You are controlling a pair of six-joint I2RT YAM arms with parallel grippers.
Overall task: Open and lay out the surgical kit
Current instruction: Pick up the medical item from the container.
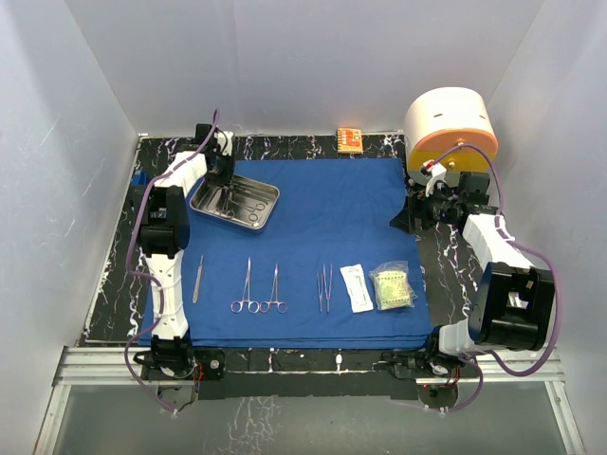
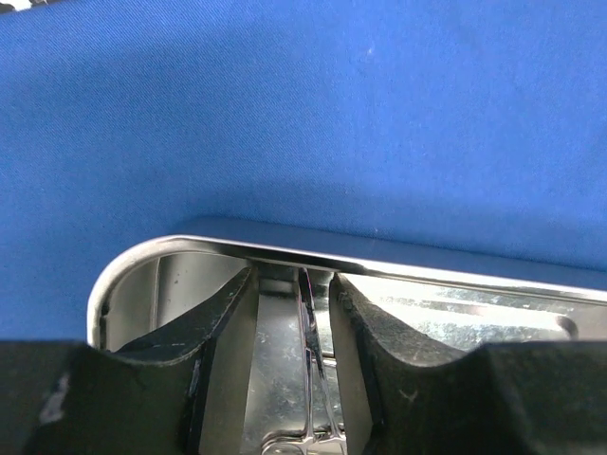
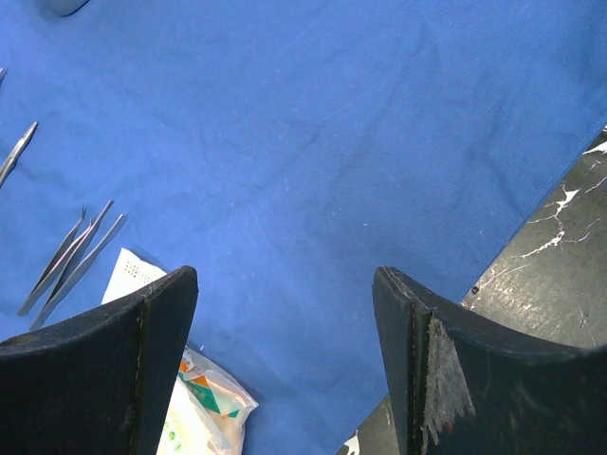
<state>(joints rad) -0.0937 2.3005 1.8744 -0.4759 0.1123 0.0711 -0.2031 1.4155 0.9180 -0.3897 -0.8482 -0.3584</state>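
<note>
You look down into a booth closed in by plain white walls: back wall, left wall and right wall, evenly and softly lit. The table top is black with white marble veining. A silver metal rail runs along its near edge, above a dull grey surface.

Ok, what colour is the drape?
The drape is plain royal blue, clearest from the top external view.

Left hand astride instrument in steel tray
</note>
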